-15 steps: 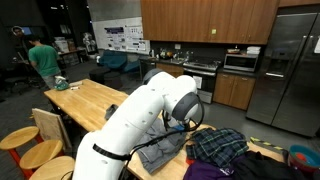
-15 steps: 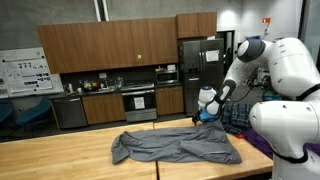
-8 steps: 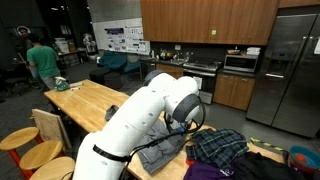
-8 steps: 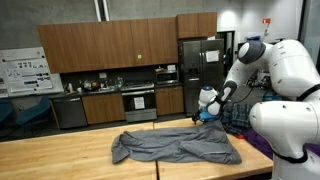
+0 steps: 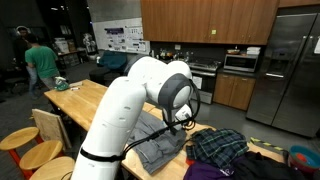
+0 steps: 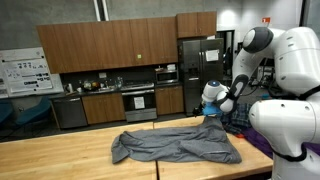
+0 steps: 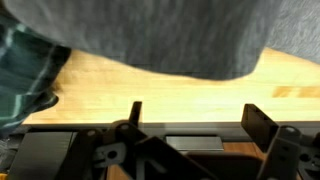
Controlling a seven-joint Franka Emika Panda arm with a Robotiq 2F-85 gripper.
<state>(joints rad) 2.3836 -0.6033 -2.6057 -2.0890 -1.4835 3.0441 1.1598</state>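
Wrist view: my pincer point(image 7: 196, 125) hangs released, jaws wide, gripping nothing. Left of it lies a plaid cloth point(image 7: 25, 75). Ahead of it a grey cloth point(image 7: 170, 35) spreads across the table point(image 7: 150, 95), with bare wood showing between the cloth and my fingertips. In an exterior view the grey cloth point(image 6: 180, 145) lies below my pincer point(image 6: 213, 100), mostly to its left.

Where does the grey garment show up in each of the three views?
In an exterior view: the grey garment lies at bottom centre, partly hidden by the robot arm.
In an exterior view: the grey garment is spread across the lower centre.
Wrist view: the grey garment fills the top of the picture.
Shared landmark: the wooden table beneath it.
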